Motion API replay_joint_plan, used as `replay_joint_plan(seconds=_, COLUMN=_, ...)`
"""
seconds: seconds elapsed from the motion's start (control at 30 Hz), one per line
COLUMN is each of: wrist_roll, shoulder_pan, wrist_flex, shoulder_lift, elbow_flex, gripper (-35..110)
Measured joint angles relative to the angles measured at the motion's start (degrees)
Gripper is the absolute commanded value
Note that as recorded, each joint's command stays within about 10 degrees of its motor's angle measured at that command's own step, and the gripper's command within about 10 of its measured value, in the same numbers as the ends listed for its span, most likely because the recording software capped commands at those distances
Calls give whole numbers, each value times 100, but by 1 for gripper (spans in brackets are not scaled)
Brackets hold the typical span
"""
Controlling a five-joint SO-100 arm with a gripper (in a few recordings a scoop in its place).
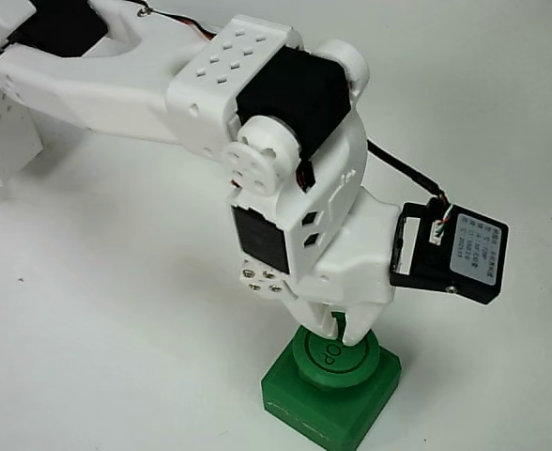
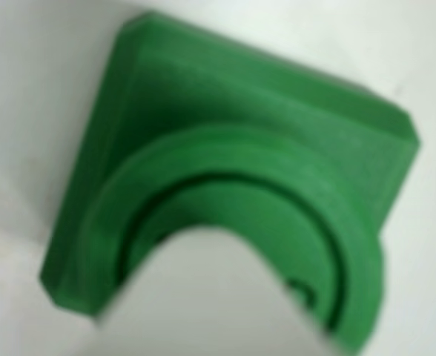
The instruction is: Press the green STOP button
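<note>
White surface carries the green STOP button, its round cap directly beneath the white fingers, which touch it, tips nearly pressed together.

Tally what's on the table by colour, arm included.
Green: 1, the STOP button, under the hand
White: 1, the robot arm
Black: 1, the camera module on the wrist
Total: 3
</note>
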Motion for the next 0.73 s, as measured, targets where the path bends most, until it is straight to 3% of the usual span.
replay_joint_plan(seconds=0.73, wrist_roll=-457, shoulder_pan=9, wrist_flex=53, shoulder_lift=202, elbow_flex=-492, gripper=0)
